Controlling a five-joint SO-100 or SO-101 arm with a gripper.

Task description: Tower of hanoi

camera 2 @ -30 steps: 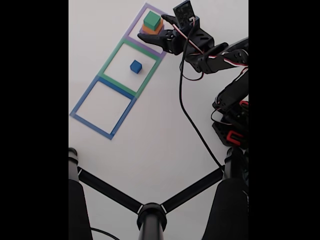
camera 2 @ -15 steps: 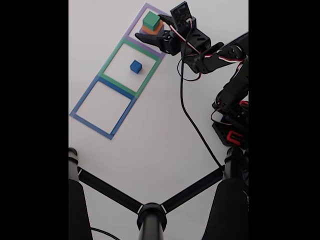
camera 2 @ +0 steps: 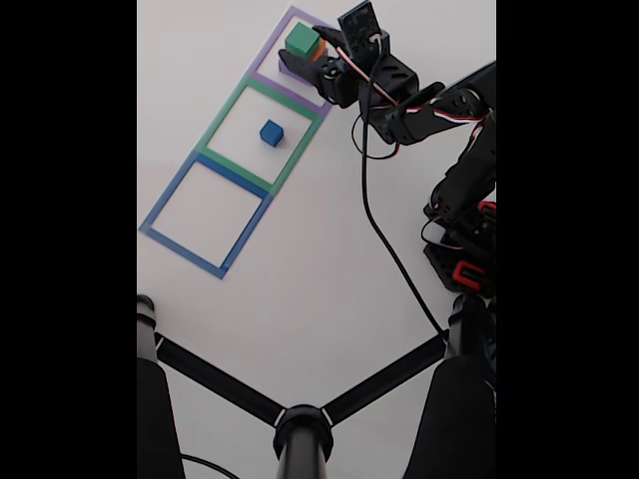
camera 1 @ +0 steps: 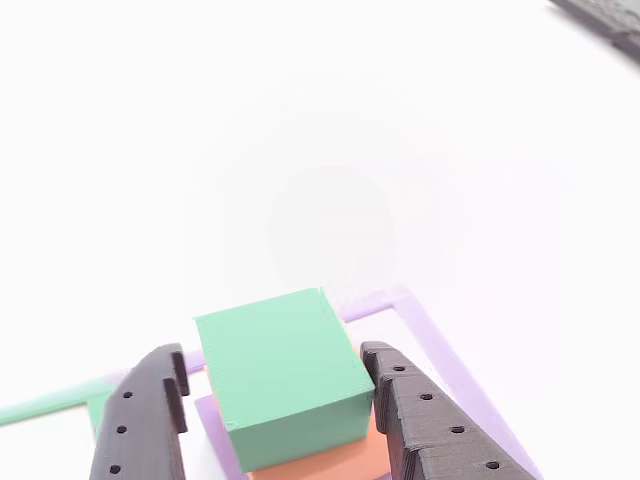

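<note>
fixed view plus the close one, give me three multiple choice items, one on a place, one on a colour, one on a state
1. Where is the small blue block?
A. in the green outline
B. in the blue outline
C. on the stack

2. What colour is the block right under the green block?
A. blue
B. orange
C. white

3. How does the pincer stand?
A. shut on the blue block
B. open, a finger at each side of the green block
C. resting flat on bare table

Answers: 1 A, it sits alone inside the green outline. 2 B, the orange block shows beneath it. 3 B, a gap shows at the left side.

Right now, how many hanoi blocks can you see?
4: green block on orange block on purple block, stacked between the gripper fingers; blue block alone in the green outline.
</note>
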